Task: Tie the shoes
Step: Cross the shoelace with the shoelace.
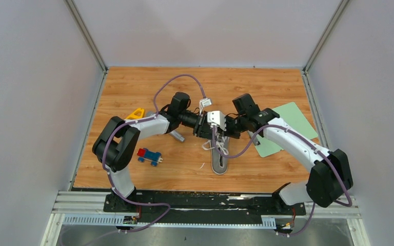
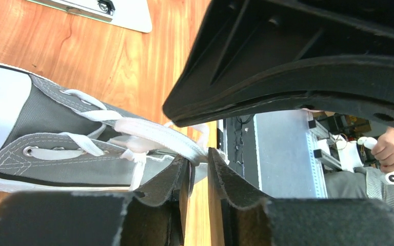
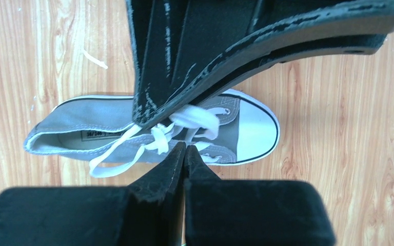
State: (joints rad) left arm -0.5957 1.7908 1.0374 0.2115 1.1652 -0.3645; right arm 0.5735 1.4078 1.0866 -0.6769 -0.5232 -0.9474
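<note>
Wood table (image 1: 133,82) — green mat (image 1: 293,119) rt, blue-red toy truck (image 1: 149,156), yellow toy (image 1: 136,113) lt.

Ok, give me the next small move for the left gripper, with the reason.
Probably close the left gripper on the white lace: its jaws stand slightly apart, and the lace lies right at their tips above the grey sneaker. The right gripper is shut beside the laces; whether it pinches one is unclear.
</note>
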